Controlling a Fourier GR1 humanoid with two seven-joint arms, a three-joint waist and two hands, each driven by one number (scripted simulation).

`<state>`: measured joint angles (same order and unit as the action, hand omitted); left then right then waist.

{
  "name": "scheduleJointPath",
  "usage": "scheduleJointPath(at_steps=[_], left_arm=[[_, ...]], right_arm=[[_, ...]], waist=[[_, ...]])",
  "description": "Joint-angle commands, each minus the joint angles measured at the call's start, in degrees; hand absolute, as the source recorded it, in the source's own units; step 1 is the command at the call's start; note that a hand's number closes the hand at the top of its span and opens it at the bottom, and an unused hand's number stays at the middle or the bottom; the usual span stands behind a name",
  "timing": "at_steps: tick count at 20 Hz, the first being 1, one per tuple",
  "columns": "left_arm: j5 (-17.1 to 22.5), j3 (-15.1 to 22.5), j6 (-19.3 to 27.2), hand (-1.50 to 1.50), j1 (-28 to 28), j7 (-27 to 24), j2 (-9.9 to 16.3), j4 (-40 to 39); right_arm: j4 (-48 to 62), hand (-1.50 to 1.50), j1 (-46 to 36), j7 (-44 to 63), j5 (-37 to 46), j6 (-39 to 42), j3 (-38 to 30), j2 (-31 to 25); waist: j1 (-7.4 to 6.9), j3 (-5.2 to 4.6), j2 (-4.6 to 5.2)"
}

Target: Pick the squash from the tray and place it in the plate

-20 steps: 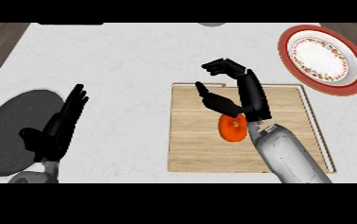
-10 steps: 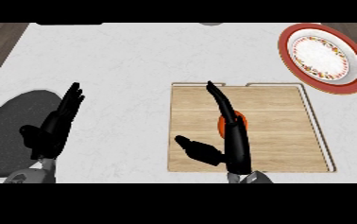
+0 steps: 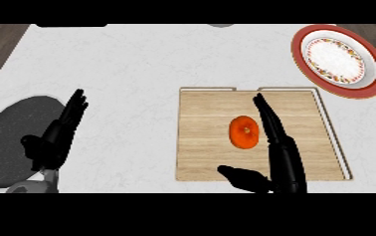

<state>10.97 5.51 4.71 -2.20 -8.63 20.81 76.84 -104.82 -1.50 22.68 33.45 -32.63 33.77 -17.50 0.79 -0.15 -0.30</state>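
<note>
- Presently, right hand (image 3: 283, 163), black: fingers (image 3: 266, 118) straight and together, extended along the right flank of the squash, just beside it; thumb (image 3: 238, 176) spread wide toward the tray's near edge. Holding nothing.
- Round orange squash (image 3: 243, 131): lying on the rectangular pale wooden tray (image 3: 206, 130), a little left of its middle, uncovered, not yet enclosed by the hand.
- Risk, judged: the fingers stand on one side only, so closing them could nudge the round squash leftward across the flat wood rather than capture it; the thumb sits well apart from it and would need to come round the opposite flank first.
- Risk, judged: the tray's raised rim lies between squash and plate, so a low carry could snag there.
- Tray contents: the squash alone.
- Round white plate with red rim and patterned border (image 3: 337, 60): at the counter's far right corner, beyond the tray's far right corner; holds nothing.
- Left hand (image 3: 55, 138), black: open, fingers upright, resting near the counter's left edge, over a dark grey round patch (image 3: 18, 120).
</note>
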Motion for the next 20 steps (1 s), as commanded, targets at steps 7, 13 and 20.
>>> scheduleJointPath(at_steps=[7, 13, 20], left_arm=[[-2.15, 1.02, 1.89, 0.00, -2.25, 1.64, -2.89, 0.52], [-2.53, -1.39, -0.47, 0.00, -2.39, 0.71, -1.56, -1.26], [-3.24, -0.77, -1.30, 0.00, 0.19, 2.83, -3.48, 3.14]], right_arm=[[-13.42, -1.50, -4.03, 27.93, 1.48, 26.67, -0.79, -6.82], [-11.04, -1.50, -5.92, 34.04, 0.45, 34.36, -3.28, -5.18], [-4.88, -1.50, -9.88, 37.71, 2.26, 40.80, -2.90, -0.26]], waist=[[-0.57, 0.09, 0.18], [-0.76, 0.14, 0.29], [-1.07, 0.15, 0.27]])
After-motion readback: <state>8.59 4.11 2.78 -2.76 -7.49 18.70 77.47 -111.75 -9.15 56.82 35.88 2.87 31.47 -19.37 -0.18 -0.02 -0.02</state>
